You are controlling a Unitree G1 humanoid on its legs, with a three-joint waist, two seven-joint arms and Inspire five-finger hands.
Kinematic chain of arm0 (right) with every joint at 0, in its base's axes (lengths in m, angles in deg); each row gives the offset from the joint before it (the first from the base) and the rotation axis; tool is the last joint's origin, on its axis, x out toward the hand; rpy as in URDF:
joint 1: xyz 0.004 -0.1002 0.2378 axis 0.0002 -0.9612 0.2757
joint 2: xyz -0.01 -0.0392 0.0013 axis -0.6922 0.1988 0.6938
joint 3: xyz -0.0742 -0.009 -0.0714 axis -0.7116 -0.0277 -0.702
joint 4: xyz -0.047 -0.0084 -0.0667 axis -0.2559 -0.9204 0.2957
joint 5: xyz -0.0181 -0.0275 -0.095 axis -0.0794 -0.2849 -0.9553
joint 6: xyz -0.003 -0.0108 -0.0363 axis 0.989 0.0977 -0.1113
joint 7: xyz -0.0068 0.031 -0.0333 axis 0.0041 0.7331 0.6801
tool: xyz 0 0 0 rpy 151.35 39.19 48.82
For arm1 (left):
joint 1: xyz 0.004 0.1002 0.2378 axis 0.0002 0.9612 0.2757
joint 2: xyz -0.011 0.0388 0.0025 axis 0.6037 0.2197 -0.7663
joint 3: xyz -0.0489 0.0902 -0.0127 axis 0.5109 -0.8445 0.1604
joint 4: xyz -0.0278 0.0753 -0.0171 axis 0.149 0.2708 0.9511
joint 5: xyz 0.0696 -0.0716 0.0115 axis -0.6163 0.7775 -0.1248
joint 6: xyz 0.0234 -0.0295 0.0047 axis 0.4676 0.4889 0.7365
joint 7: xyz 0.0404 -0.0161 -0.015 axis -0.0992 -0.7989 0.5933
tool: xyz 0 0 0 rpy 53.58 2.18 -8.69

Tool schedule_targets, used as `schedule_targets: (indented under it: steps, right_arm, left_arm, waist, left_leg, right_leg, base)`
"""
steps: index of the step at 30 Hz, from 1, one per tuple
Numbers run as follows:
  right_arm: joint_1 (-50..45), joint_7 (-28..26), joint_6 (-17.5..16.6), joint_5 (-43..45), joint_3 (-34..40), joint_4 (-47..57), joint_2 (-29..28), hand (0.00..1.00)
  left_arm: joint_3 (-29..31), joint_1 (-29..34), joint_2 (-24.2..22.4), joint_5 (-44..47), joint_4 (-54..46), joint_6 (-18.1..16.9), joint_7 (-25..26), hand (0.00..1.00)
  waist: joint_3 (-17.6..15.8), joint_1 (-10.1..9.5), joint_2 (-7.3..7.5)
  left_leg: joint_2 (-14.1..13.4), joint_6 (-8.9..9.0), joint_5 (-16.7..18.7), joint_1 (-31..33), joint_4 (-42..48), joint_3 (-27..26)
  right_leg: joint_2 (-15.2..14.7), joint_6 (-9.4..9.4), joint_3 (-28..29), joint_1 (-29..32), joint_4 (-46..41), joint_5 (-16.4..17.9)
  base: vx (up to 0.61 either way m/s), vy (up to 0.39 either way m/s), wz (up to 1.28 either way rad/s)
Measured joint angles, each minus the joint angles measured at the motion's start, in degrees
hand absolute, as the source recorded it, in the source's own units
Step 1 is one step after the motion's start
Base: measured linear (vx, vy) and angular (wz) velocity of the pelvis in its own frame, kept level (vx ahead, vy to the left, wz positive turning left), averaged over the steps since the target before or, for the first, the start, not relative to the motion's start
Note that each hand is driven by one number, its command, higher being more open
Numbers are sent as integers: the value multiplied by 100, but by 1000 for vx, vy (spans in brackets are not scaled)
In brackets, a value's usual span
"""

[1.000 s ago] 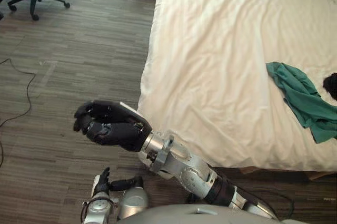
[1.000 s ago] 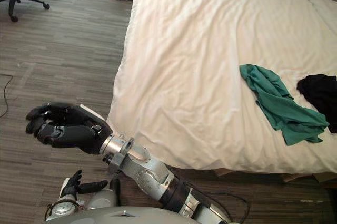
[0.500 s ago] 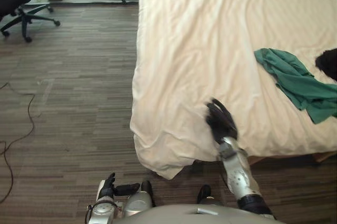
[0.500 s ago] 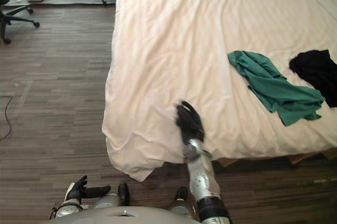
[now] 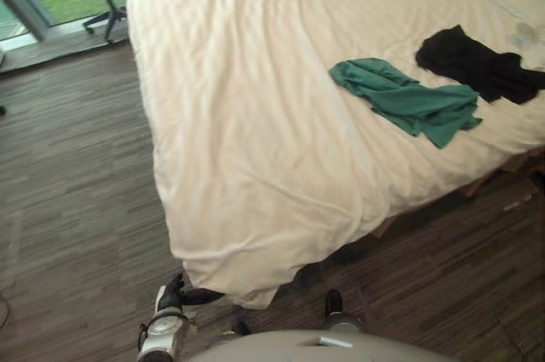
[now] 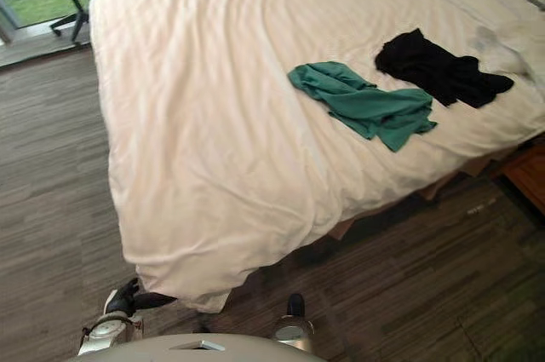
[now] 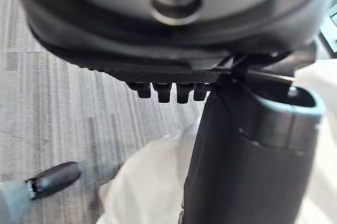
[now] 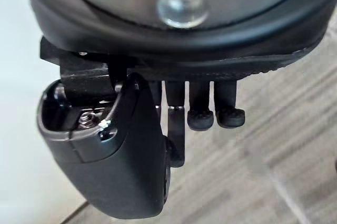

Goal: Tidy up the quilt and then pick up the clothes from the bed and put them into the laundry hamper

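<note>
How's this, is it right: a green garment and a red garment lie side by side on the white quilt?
Not quite. There is no red one: it is a black garment, lying beside the green garment on the white quilt, as the right eye view shows.

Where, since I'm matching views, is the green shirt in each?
Left eye view: green shirt, right of centre on the quilt.
Right eye view: green shirt, just right of centre.
Wrist views: left hand, right hand, floor, quilt edge.
Shared landmark: black garment just right of it.
</note>
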State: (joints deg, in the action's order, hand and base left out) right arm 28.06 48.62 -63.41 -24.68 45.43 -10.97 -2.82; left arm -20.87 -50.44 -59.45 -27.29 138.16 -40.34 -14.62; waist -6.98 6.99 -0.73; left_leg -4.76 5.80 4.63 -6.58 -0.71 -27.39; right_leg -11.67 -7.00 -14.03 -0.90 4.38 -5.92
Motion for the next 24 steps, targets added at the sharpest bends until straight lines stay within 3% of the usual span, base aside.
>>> schedule_targets:
  steps: [3,5,6,8,9,10,12,13,14,15,16,17,18,19,20,21,22,23,24]
  right_arm:
    - [-107,-27,89,-27,-85,3,-68,100]
    - [46,-75,125,-111,-472,11,-92,100]
    - [159,-142,143,-257,-992,42,-111,100]
    - [387,-340,181,-511,-1874,191,-103,100]
    - [525,-492,182,-831,-2307,345,-84,100]
    - [708,-620,180,-1202,-2545,440,-58,100]
    - [845,-765,207,-1660,-2817,443,-74,100]
    - [848,-804,228,-1814,-2867,447,-117,100]
    - [837,-904,274,-2068,-2999,392,-214,100]
    - [823,-917,324,-2186,-3070,382,-232,100]
    - [827,-908,382,-2357,-3141,378,-254,100]
    - [902,-852,426,-2606,-3275,411,-289,100]
    - [943,-838,427,-2725,-3367,491,-279,100]
    - [931,-829,424,-2732,-3442,512,-244,100]
    - [938,-824,371,-2749,-3593,521,-59,100]
    - [951,-813,303,-2767,-3617,523,134,100]
    - [936,-815,226,-2882,-3623,527,238,100]
    - [926,-815,210,-2913,-3631,527,253,100]
    - [885,-813,201,-3054,-3710,515,288,100]
  left_arm:
    - [5,88,-7,-12,-93,-22,-50,100]
    - [49,252,-18,-11,-165,-23,-62,100]
    - [118,332,-49,-5,-175,-22,-60,100]
    - [106,447,-113,7,-213,-24,-52,100]
    - [76,497,-228,69,-214,-25,-58,100]
    - [43,565,-375,155,-202,-25,-52,100]
    - [-143,654,-487,168,-160,-48,10,100]
    - [-191,665,-479,175,-142,-78,5,100]
    - [-327,663,-348,165,-102,-169,-65,100]
    - [-439,666,-264,166,-95,-188,-87,100]
    - [-633,586,-153,149,-88,-217,-98,100]
    - [-677,387,-44,139,-94,-225,-130,100]
    - [-733,385,5,105,-91,-232,-130,100]
    - [-735,369,14,59,-93,-252,-120,100]
    - [-830,312,-29,-112,-84,-254,-79,100]
    - [-991,250,-77,-110,-16,-243,-83,100]
    - [-1011,283,-96,-95,69,-225,-68,100]
    - [-1011,307,-85,-95,85,-224,-66,100]
    - [-1029,399,-13,-86,98,-221,-70,100]
  waist:
    - [0,110,2]
    - [-4,102,-7]
    - [-22,80,-12]
    - [-57,-131,-26]
    - [-109,-252,-137]
    - [-183,-288,-282]
    - [-182,-310,-367]
    - [-198,-330,-364]
    - [-138,-274,-192]
    - [-132,-222,-101]
    - [-163,-175,8]
    - [-334,-337,166]
    - [-389,-378,253]
    - [-416,-357,288]
    - [-534,-353,167]
    - [-698,-343,-86]
    - [-694,-327,-197]
    - [-691,-327,-205]
    - [-677,-340,-181]
  left_leg:
    - [-10,11,75,-85,46,-183]
    - [-117,44,357,-60,475,-359]
    - [-315,53,702,129,1259,-334]
    - [-598,57,1160,584,2659,432]
    - [-667,139,1451,842,3498,1200]
    - [-672,267,1654,928,4179,1874]
    - [-482,367,1949,847,4548,2530]
    - [-353,257,2062,797,4491,2644]
    - [-37,-32,2355,727,4043,2711]
    - [70,-194,2464,716,3792,2574]
    - [220,-415,2581,703,3398,2240]
    - [339,-603,2263,738,3067,1773]
    - [496,-751,1905,669,2564,1338]
    - [597,-825,1719,592,2278,1148]
    - [601,-918,1473,439,1884,778]
    - [488,-967,1321,292,1651,462]
    - [409,-1010,1225,219,1512,154]
    - [394,-1008,1207,207,1487,72]
    - [352,-1012,1161,200,1433,-213]
  right_leg:
    - [31,27,141,15,-20,19]
    - [83,68,379,98,-149,53]
    - [132,80,570,233,-358,136]
    - [219,-1,1150,614,-874,305]
    - [361,-19,1486,829,-1182,360]
    - [487,-47,1779,895,-1381,363]
    - [622,-173,2149,982,-1555,311]
    - [647,-235,2297,1029,-1554,270]
    - [525,-341,2526,1279,-1527,116]
    - [423,-317,2556,1414,-1514,27]
    - [264,-212,2557,1636,-1426,-281]
    - [72,232,2115,1743,-902,-1147]
    - [-98,776,838,1792,-677,-1389]
    - [-234,848,113,1771,-841,-1088]
    - [-409,834,-865,1808,-1256,-461]
    - [-416,910,-1129,1789,-2110,-156]
    - [-421,890,-1151,1737,-2967,288]
    - [-426,880,-1148,1697,-3186,465]
    - [-483,846,-1166,1488,-3783,1074]
  base:
    - [-29,-35,-28]
    - [-54,-15,-63]
    - [-120,-32,-100]
    - [-131,19,-134]
    - [-112,149,-146]
    - [-191,287,-137]
    - [-223,361,-100]
    - [-283,349,-90]
    - [-235,237,-52]
    - [-306,281,-39]
    - [-323,267,-74]
    - [-415,283,-141]
    - [-347,201,-162]
    - [-300,169,-160]
    - [-307,210,-151]
    - [-336,218,-178]
    - [-241,150,-131]
    - [-171,54,-120]
    - [-177,-18,-121]
